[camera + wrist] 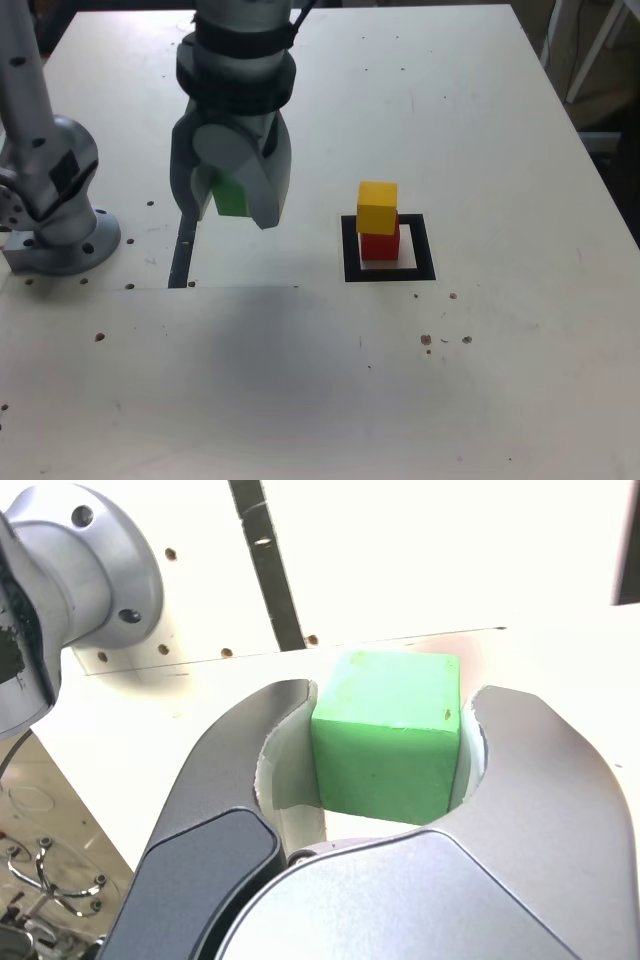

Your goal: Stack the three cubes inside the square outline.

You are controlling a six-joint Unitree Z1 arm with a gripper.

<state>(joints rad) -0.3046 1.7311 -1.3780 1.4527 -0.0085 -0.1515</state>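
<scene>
The grey gripper (232, 200), left of centre in the exterior view, clenches the small matte green cube (388, 732). At centre right, the yellow cube (377, 206) sits slightly askew on the red cube (380, 244) inside the thick black square outline (388, 272). Setting green down off-centre could topple that stack.

soft even light falls on the desk (500, 380) in the exterior view, with a broad faint shadow spreading below the claw (232, 200); the wrist view is overexposed, the desk washed to glaring white, while the green cube (388, 735) stays sharp
</scene>
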